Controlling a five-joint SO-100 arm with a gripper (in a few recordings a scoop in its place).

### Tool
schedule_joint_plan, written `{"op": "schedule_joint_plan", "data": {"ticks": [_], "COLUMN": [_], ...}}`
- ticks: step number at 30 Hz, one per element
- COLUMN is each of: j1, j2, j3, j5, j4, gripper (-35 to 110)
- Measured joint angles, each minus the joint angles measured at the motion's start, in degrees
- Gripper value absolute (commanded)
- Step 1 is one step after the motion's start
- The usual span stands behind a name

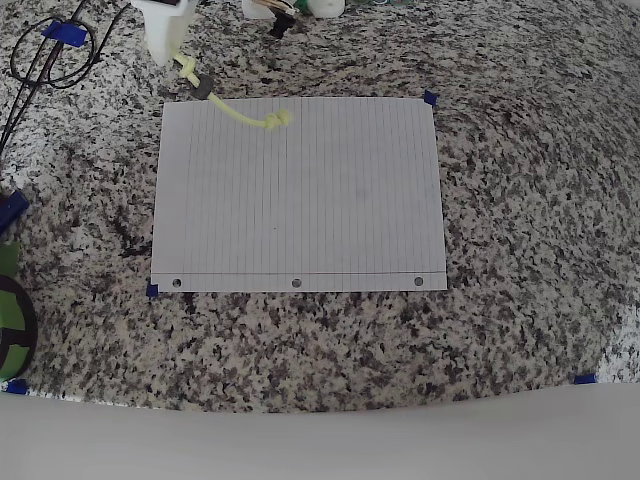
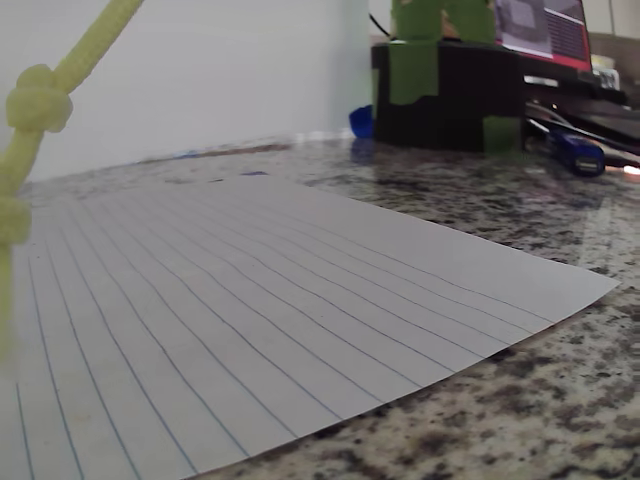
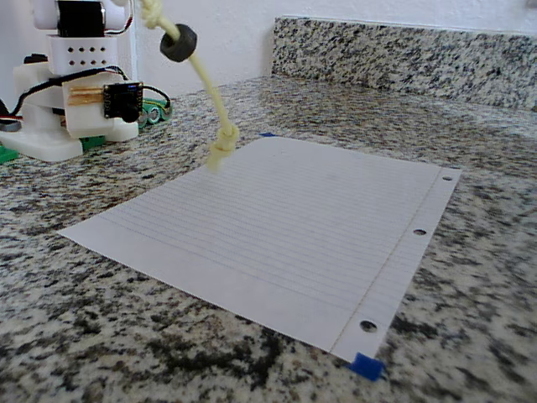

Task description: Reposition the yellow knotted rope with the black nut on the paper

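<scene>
In the fixed view the yellow knotted rope (image 3: 205, 88) hangs in the air, curving down from the top edge so that its lower knot dangles at the far left part of the paper (image 3: 285, 227); whether that knot touches the sheet is hard to tell. The black nut (image 3: 179, 43) sits threaded on the cord high up, just under an upper knot. The overhead view adds the white gripper (image 1: 165, 35) at the top left, just beyond the paper's corner, with the rope (image 1: 240, 112) trailing from it diagonally across the sheet's top edge (image 1: 300, 200) and the nut (image 1: 204, 87) over the granite counter (image 1: 520, 150). The wrist view shows the cord (image 2: 35, 110) close at the left and the sheet (image 2: 280, 310) spread below. The fingers seem to pinch the rope's upper end, though the grip itself is blurred. The arm's white base (image 3: 71, 92) stands behind the sheet.
</scene>
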Motion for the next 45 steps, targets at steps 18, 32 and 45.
{"op": "schedule_joint_plan", "data": {"ticks": [18,32,45], "j1": [0.18,2.20,2.20], "j2": [-1.14,10.20,16.17], "j3": [-2.02,29.18,36.39], "j5": [-0.70,24.61,68.82], "j4": [-25.14,-58.27,-65.21], "gripper": [0,0,0]}}
